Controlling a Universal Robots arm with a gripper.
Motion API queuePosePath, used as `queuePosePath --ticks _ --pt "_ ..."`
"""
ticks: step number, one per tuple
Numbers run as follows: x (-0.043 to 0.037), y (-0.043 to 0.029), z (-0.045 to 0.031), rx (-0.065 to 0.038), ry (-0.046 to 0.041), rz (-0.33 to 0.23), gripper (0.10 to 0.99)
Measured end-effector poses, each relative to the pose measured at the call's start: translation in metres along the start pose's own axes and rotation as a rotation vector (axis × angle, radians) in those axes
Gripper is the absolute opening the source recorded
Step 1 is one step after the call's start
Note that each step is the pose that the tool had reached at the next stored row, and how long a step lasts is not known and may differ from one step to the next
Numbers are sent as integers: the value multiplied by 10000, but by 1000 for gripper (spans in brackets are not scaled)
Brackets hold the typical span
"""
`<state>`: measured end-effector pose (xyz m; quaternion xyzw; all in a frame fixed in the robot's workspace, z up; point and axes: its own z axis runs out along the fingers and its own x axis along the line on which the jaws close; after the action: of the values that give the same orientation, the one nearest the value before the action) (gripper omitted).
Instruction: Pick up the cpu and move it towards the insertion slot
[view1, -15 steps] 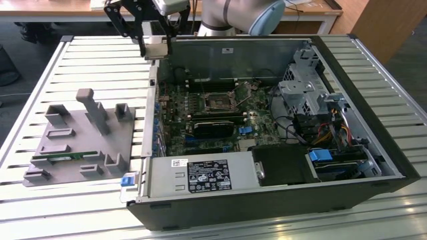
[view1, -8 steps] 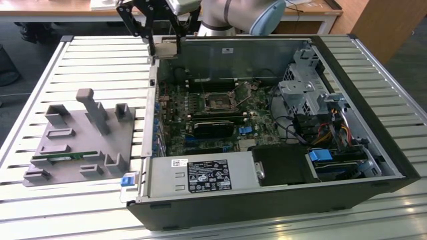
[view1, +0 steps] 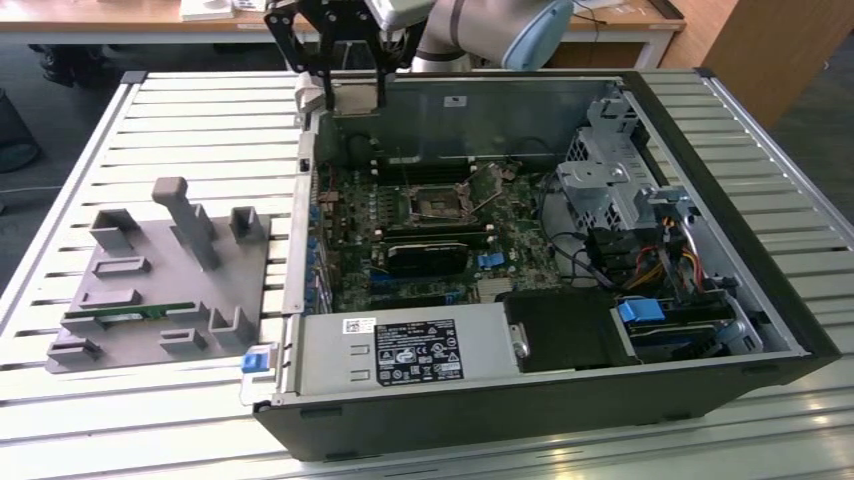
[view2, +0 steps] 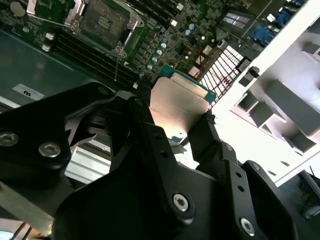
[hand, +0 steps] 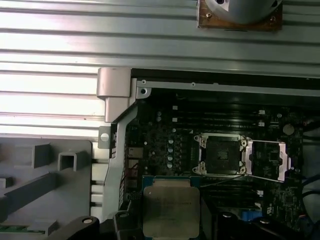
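Slatted metal counter (view1: 200, 110) carries an open computer case (view1: 747, 330) lying on its side, with a grey plastic fixture (view1: 160, 290) beside it toward the exterior view's left. Raised above the case's far corner, the gripper (view1: 340, 85) is clamped on the cpu (hand: 171, 207), its silvery top showing between the black fingers (view2: 150, 135) in both wrist views. The chip is already off the fixture and in the air, over the motherboard's edge. The insertion slot (hand: 221, 154), a dark square in a silvery frame with its cover plate folded open alongside, lies near the chip but apart from it, deeper inside the case. From here the risks seem to be the chip slipping, since the fingers appear to hold only its edges, and the gripper's bulk catching the case wall or nearby components.
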<state>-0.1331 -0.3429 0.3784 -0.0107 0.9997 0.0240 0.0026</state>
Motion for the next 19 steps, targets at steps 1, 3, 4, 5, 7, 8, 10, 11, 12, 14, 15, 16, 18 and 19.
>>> queuePosePath --ticks 1,3,4,5,7,8,10,11,12,14,15,16,18,19 --pt "-7 1 3 1 -3 67 545" --pt "-21 4 10 2 -9 198 545" --pt "-30 6 13 2 -11 251 545" --pt "-42 8 16 2 -13 290 545" --pt "-71 13 23 2 -16 344 545" --pt "-88 16 26 3 -17 368 545" --pt "-121 22 32 3 -19 409 545" --pt "-138 25 36 3 -20 428 545" --pt "-156 29 39 3 -21 447 545" --pt "-192 35 45 3 -23 488 545" --pt "-209 38 48 3 -24 508 545" --pt "-226 41 52 3 -25 527 545" --pt "-262 48 58 4 -26 565 545" --pt "-281 51 61 4 -27 581 545"
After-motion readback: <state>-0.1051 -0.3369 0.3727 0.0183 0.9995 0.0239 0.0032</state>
